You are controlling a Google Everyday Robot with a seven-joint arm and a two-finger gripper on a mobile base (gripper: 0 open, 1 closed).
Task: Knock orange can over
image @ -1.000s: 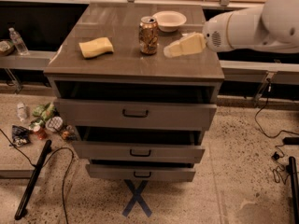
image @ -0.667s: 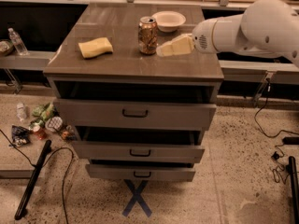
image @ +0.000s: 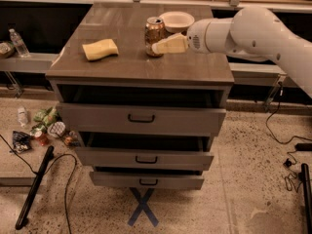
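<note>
Standing upright toward the worktop's (image: 146,68) rear, the orange can (image: 153,30) sits between yellow sponge (image: 100,49) and white bowl (image: 176,19). Your pincer (image: 158,47) lies against its right side; spread or pressed together, cannot tell.

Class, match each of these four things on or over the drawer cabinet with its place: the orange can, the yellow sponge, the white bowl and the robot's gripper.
Things
1. orange can
2. yellow sponge
3. white bowl
4. gripper

Places
A. lying flat on the left part of the cabinet top
B. reaching in from the right, its tip beside the can
C. at the back of the top, behind and right of the can
D. standing upright near the middle of the top

Pairs: 1-D, 2-A, 3-C, 4-B
</note>
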